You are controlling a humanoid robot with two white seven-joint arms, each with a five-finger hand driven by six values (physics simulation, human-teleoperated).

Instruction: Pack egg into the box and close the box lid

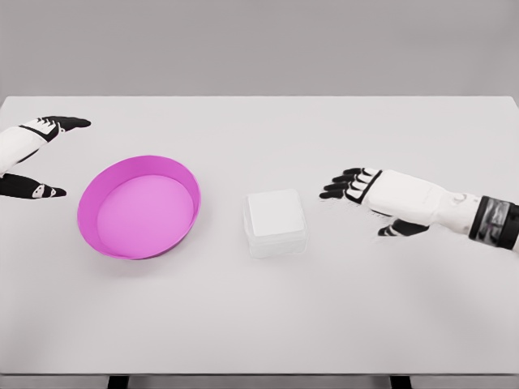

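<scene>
Box (276,223), your landmark, sits near the middle of the white table (259,324) with its lid down; you can't see any egg. Going by size: the table carries everything, and the pink bowl (139,207) lies just left of the box, apart from it. Your right hand (369,198) hovers right of the box, fingers spread, holding nothing. Your left hand (32,158) waits far left, beyond the bowl, thumb and fingers apart.

Single head view, looking down on table (340,324).
</scene>
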